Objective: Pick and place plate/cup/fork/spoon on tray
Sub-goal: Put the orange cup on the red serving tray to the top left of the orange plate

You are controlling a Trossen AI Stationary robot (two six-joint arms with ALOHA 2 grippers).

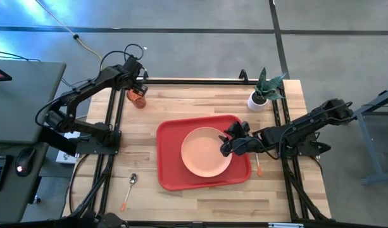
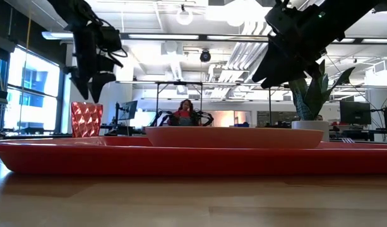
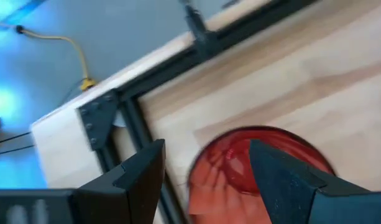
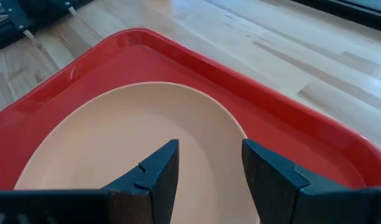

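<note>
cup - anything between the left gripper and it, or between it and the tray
Nothing visible. The left gripper hangs open right above the cup, with only air between them. From the cup to the tray there is bare wood. The plate already lies in the tray, but its left side is free.

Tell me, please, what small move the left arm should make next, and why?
Probably lower the left gripper straight down around the translucent red-orange cup. Its jaws are open and hang above the cup at the table's far left corner. The peach-pink round plate already lies in the red rectangular tray, with the right gripper open just above it.
</note>
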